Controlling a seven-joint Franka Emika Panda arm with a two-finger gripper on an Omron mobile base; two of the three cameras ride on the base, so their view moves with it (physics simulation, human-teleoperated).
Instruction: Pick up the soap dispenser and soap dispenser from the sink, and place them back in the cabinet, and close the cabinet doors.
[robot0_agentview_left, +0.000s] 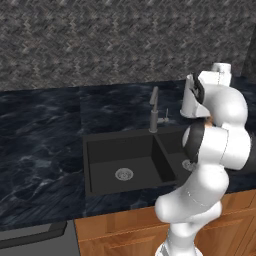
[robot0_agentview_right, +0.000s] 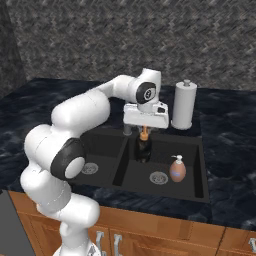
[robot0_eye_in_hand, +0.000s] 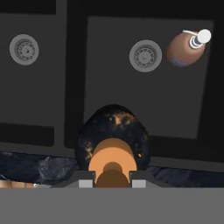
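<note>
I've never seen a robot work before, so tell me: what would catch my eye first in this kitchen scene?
Most striking is the big white arm reaching over the black sink, its jaws shut on the tan pump of a black soap dispenser that hangs above the right basin. Beside it, on the basin floor near the drain, stands a peach-orange soap dispenser with a white pump. Behind the sink, on the dark counter, a tall white paper-towel roll stands upright.

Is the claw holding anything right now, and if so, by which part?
Yes. The claw is shut on the black squarish soap dispenser, gripping it by its tan pump at the top, above the black double-basin sink.
</note>
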